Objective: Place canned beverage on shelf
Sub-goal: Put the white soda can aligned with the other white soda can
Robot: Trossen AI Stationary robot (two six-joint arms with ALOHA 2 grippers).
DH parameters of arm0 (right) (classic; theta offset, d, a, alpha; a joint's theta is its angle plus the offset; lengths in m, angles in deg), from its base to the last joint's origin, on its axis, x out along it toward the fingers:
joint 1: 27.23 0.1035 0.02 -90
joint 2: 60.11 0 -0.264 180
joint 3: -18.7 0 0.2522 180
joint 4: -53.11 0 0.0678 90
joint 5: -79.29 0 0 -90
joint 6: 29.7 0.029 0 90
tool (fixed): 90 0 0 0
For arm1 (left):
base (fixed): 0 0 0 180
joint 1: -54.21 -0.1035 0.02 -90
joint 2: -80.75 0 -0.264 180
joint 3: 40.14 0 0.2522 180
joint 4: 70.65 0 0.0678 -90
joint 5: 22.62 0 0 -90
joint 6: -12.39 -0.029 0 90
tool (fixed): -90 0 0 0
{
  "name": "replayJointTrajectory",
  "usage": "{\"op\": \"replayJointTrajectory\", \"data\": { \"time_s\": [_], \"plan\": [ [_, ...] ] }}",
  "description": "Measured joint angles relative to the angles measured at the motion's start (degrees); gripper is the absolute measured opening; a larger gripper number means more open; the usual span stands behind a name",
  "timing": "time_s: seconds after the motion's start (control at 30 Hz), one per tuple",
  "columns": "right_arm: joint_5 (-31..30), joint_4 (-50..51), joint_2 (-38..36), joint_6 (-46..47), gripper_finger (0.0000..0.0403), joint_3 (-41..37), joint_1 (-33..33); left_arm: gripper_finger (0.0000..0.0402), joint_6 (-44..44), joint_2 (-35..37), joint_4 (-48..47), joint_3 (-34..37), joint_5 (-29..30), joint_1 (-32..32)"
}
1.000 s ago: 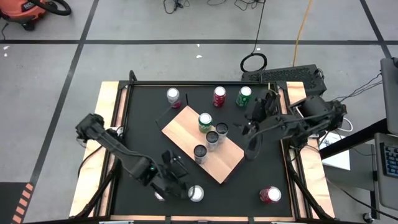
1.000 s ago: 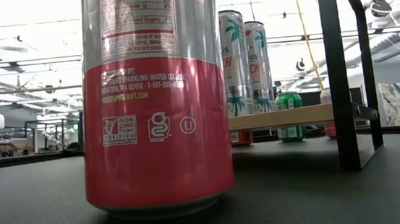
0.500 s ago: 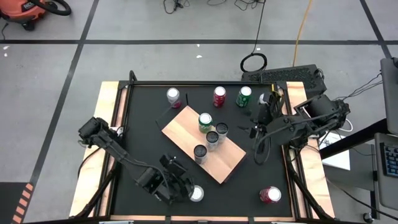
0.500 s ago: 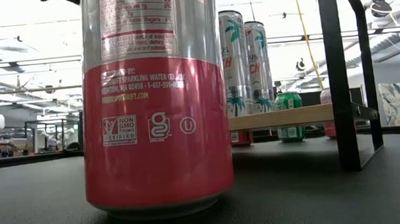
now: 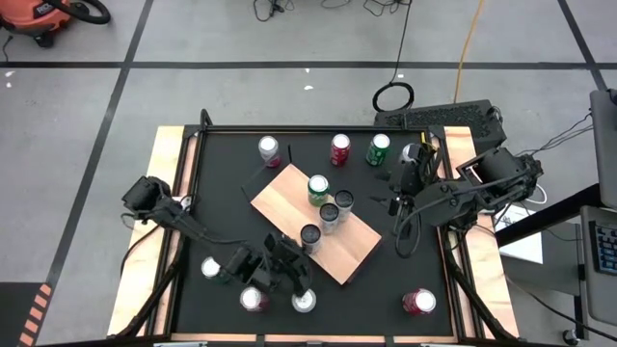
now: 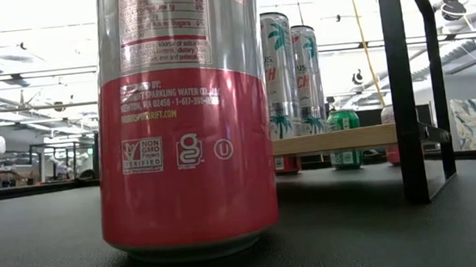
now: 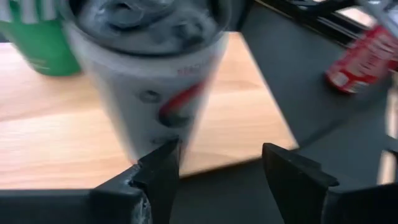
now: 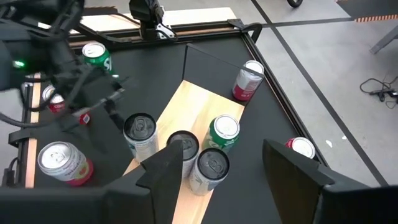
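Observation:
The shelf (image 5: 333, 246) is a tan board slanting across the black table; several cans stand on it. The one nearest its near-left end (image 5: 309, 236) fills the left wrist view (image 7: 155, 81), a green can (image 7: 34, 37) behind it. My left gripper (image 5: 287, 270) (image 7: 217, 177) hangs low just off the shelf's near edge, open, pointing at that can with nothing between its fingers. Three cans (image 5: 304, 301) (image 5: 254, 299) (image 5: 210, 268) stand on the table near it. My right gripper (image 5: 395, 193) (image 8: 224, 180) waits open above the table's right side.
Cans also stand at the table's far side (image 5: 269, 149) (image 5: 339, 148) (image 5: 378, 148), and a red one (image 5: 419, 302) at the near right. A red-and-silver can (image 6: 180, 113) looms close in the low view. Black rods (image 6: 402, 84) rise beside the shelf board (image 6: 342, 138).
My left gripper has sunk and turned from beside the near can toward the shelf's near edge. Its arm has swung aside and uncovered two cans at the near left. No can has moved.

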Motion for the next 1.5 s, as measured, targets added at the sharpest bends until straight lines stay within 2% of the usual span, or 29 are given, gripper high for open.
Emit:
{"op": "replayJointTrajectory", "data": {
  "time_s": [0.2, 0.43, 0.7, 1.23, 1.5],
  "plan": [
    [0.1, 0.1, 0.0, 0.0, 0.0196, 0.0, 0.0, 0.0228, -2.3, 0.0, -0.9, 0.0, -0.4, -2.1],
    [0.1, 0.1, 0.0, -0.2, 0.0196, 0.0, 0.0, 0.0228, -2.9, 0.0, -1.7, 0.0, -4.7, -2.8],
    [0.1, 0.1, 0.0, -0.4, 0.0196, 0.0, 0.0, 0.0227, -3.0, 0.0, -4.3, 0.0, -4.3, -3.2],
    [0.1, 0.1, 0.0, -0.4, 0.0196, 0.0, 0.0, 0.0227, -3.3, 0.0, -4.0, 0.0, -0.7, -3.5],
    [0.1, 0.1, 0.0, -0.4, 0.0196, 0.0, 0.0, 0.0227, -1.3, 0.3, -4.4, 0.0, -0.8, -4.1]
  ]
}}
